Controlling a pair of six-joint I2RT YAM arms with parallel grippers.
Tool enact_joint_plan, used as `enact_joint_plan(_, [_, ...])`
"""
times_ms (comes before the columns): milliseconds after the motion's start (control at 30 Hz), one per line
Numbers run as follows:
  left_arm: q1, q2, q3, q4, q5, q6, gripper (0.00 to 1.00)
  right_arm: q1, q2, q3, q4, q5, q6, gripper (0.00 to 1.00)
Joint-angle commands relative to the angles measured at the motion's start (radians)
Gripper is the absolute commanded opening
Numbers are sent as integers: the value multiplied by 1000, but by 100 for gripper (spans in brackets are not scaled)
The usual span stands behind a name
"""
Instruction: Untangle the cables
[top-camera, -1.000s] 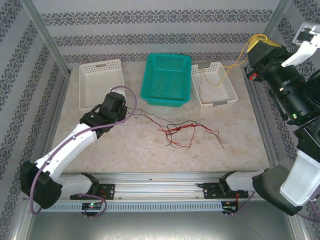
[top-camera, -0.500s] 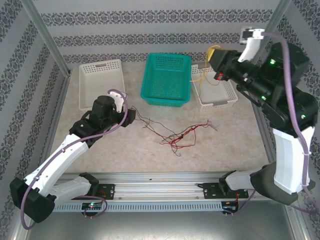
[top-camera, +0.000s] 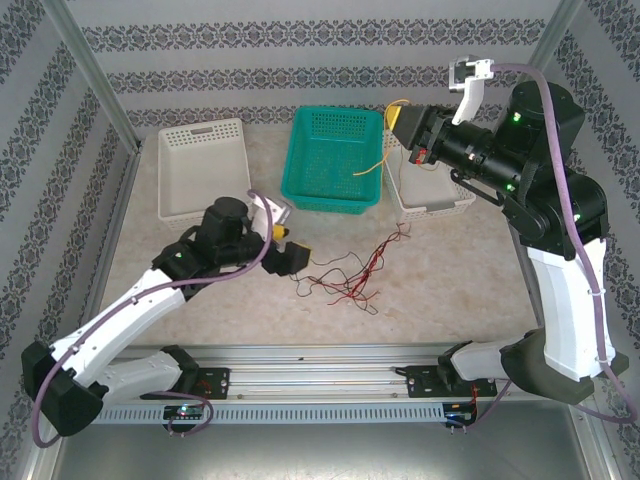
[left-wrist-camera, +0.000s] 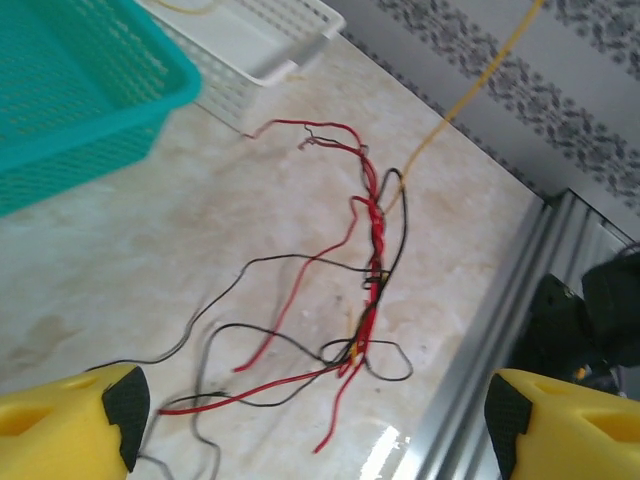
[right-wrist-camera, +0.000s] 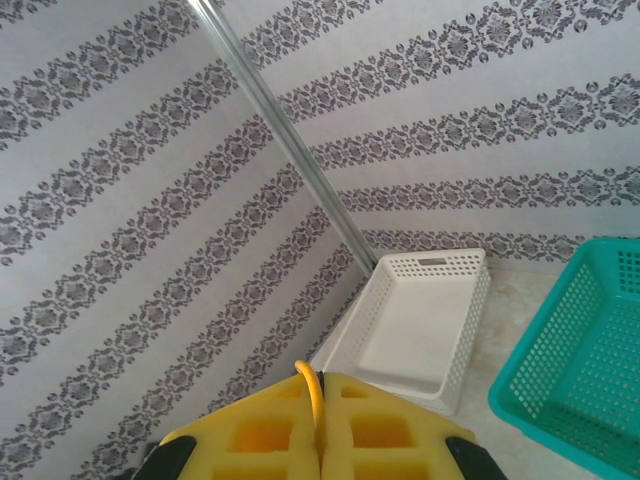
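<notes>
Left gripper (top-camera: 289, 246): released, yellow fingers spread wide, nothing between them, well above the pale marble-patterned surface (top-camera: 470, 275).

The thin red and black cables (top-camera: 345, 278) lie in a loose tangle on the surface just right of that gripper. They sit in front of the teal mesh plastic basket (top-camera: 330, 206) and apart from it. One red strand reaches up toward the right-hand white perforated plastic basket (top-camera: 440, 208).

Right gripper (top-camera: 400, 122): clenched on the thin yellow cable (right-wrist-camera: 314, 388), pads pressed together, raised high over the gap between the teal basket and the right white basket. In the left wrist view this cable slants down into the top of the tangle.

Edges: the tangle's nearest strands stop short of the aluminium rail (top-camera: 320, 352) at the near edge.

Open room: bare surface to the right of the tangle out to the side rail. More bare surface lies in front of the left white perforated plastic basket (top-camera: 200, 131).
</notes>
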Motion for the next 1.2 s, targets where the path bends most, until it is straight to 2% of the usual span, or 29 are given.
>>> enact_joint_plan(0, [-89, 54, 22, 63, -33, 0, 88, -1, -3, -1, 61, -48, 28, 0])
enact_joint_plan(133, [-182, 144, 16, 113, -83, 19, 88, 1, 2, 3, 70, -65, 45, 0])
enact_joint_plan(267, [-219, 228, 24, 153, -93, 22, 88, 13, 5, 3, 77, -78, 61, 0])
enact_joint_plan(733, [-235, 387, 54, 348, -186, -10, 89, 128, 5, 27, 85, -20, 66, 0])
enact_joint_plan(833, [-235, 422, 73, 360, -193, -15, 86, 152, 11, 44, 76, -4, 60, 0])
enact_joint_plan(933, [-235, 439, 71, 371, -185, -22, 80, 162, 10, 60, 69, 7, 57, 0])
enact_joint_plan(1000, [-235, 438, 54, 379, -179, -27, 72, 162, 7, 74, 57, 22, 46, 0])
enact_joint_plan(1100, [-235, 417, 20, 375, -176, -32, 47, 154, 3, 93, 34, 55, 24, 0])
enact_joint_plan(1167, [-235, 393, -8, 370, -174, -32, 37, 143, -1, 94, 24, 78, 11, 0])
